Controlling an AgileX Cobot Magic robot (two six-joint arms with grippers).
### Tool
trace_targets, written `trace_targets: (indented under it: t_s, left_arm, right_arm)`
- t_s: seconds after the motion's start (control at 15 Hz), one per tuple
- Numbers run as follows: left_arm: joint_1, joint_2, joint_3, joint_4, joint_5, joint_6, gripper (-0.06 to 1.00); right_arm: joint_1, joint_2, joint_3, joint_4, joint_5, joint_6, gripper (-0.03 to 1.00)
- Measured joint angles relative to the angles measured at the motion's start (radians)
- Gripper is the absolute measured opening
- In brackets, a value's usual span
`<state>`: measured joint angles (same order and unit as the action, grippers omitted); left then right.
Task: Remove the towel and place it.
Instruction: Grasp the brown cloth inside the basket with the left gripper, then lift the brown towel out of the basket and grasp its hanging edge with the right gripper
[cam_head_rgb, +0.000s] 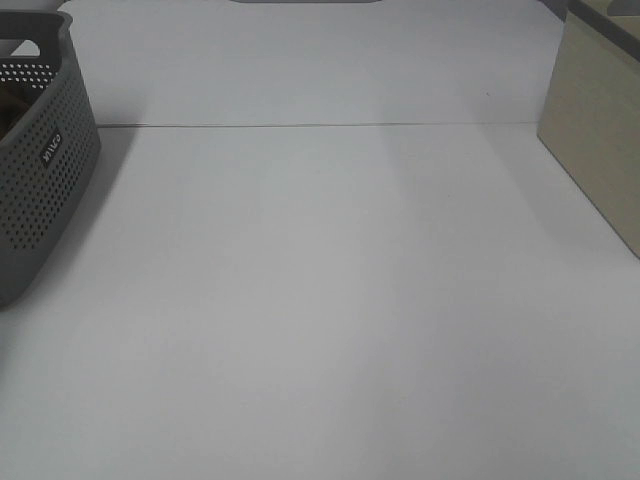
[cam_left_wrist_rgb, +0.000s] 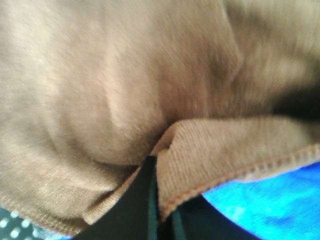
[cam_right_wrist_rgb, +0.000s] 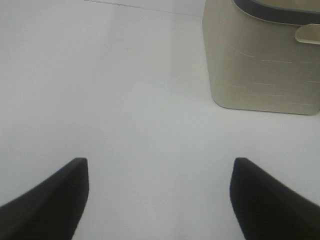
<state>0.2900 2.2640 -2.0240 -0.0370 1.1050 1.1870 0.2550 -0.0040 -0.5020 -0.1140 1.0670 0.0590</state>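
Note:
The brown plush towel (cam_left_wrist_rgb: 100, 90) fills the left wrist view, bunched in folds with a stitched hem showing. My left gripper (cam_left_wrist_rgb: 155, 192) is shut on a fold of the towel at that hem, and its black fingers (cam_left_wrist_rgb: 127, 212) press together under the cloth. In the exterior high view only a dark sliver of the towel (cam_head_rgb: 10, 108) shows inside the grey perforated basket (cam_head_rgb: 50, 170) at the left edge, and the left gripper is out of frame. My right gripper (cam_right_wrist_rgb: 160, 195) is open and empty above the bare white table (cam_right_wrist_rgb: 125, 100). It does not show in the exterior high view.
A beige box (cam_head_rgb: 600, 140) stands at the table's right edge and also shows in the right wrist view (cam_right_wrist_rgb: 260, 60). A blue cloth (cam_left_wrist_rgb: 270, 200) lies under the towel. The basket's perforated wall (cam_left_wrist_rgb: 12, 225) shows beside the left fingers.

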Motion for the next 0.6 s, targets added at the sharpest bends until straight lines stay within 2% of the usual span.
trace_targets:
  t_s: [0.2,0.6]
  left_arm:
    - [-0.003,-0.148,0.0,-0.004,0.003,-0.104,0.0]
    - [-0.004,-0.327,0.0,-0.144,0.027,-0.111,0.0]
  right_arm:
    - [0.0,0.0,0.0,0.0,0.0,0.0,0.76]
    - [0.0,0.0,0.0,0.0,0.0,0.0,0.76]
